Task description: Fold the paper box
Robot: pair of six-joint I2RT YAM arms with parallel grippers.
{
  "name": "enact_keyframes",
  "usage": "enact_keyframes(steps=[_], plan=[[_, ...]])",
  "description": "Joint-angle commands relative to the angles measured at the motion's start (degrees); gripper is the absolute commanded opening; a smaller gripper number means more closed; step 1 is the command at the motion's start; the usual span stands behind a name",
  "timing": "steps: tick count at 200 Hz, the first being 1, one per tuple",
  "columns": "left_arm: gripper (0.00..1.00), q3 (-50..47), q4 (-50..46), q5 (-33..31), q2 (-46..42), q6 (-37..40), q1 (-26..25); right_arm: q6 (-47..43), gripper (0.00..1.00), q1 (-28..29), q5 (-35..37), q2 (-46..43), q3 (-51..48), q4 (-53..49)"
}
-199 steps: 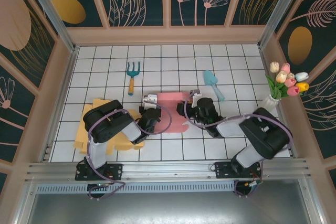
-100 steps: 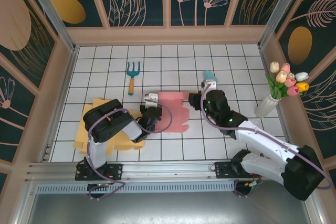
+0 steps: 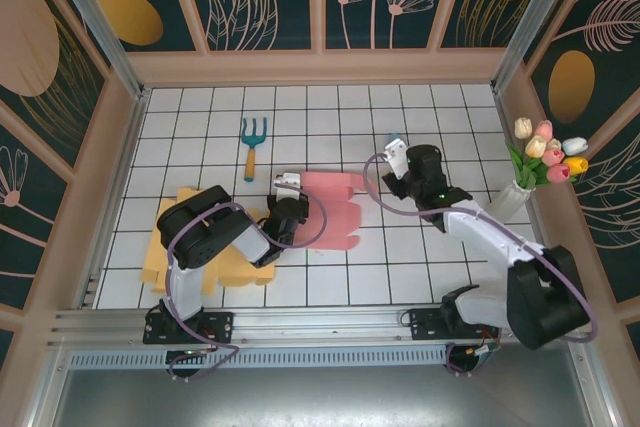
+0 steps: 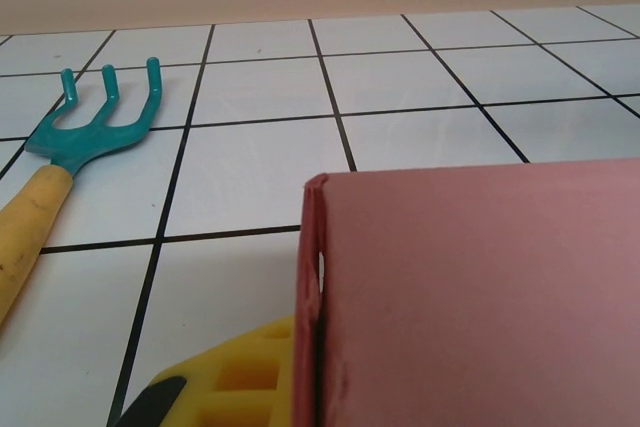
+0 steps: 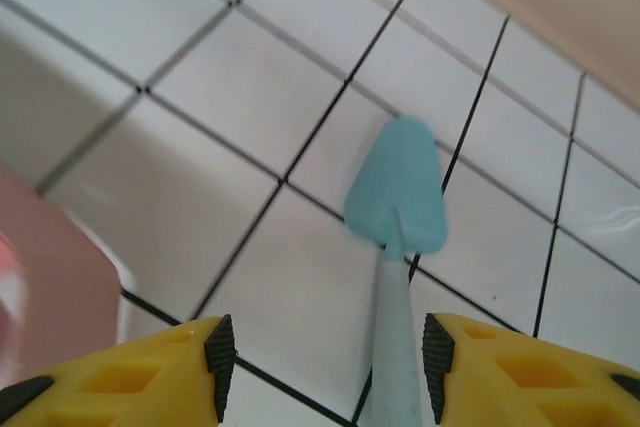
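Note:
The pink paper box lies partly folded on the tiled table, between the two arms. My left gripper is shut on the box's left edge. In the left wrist view the pink panel stands close up, with a yellow finger beside its folded edge. My right gripper hangs apart from the box, to the box's right and farther back. It is open with nothing held. A corner of the box shows at the left of the right wrist view.
A light blue trowel lies on the tiles under the right gripper's open jaws. A teal hand fork with a yellow handle lies at the back left. A vase of tulips stands at the right wall. Yellow sheets lie under the left arm.
The right gripper has let go of the box's right edge and swung back and right over the trowel, its jaws widening. The left gripper has kept its hold.

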Motion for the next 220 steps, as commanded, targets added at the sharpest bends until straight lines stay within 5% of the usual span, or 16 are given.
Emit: enact_keyframes(steps=[1, 99, 220], plan=[[0.07, -0.65, -7.24, 2.44, 1.58, -1.49, 0.82, -9.48, 0.55, -2.19, -7.27, 3.67, -0.42, 4.08], [0.07, 0.41, -7.93, 3.32, 2.54, -2.54, 0.94, -16.34, 0.55, -1.96, -22.04, 5.12, -1.74, 6.81], [0.07, 0.85, -8.46, 3.76, 2.76, -2.8, 1.14, -20.1, 0.55, 1.86, -23.22, 9.45, -0.86, 1.17]])
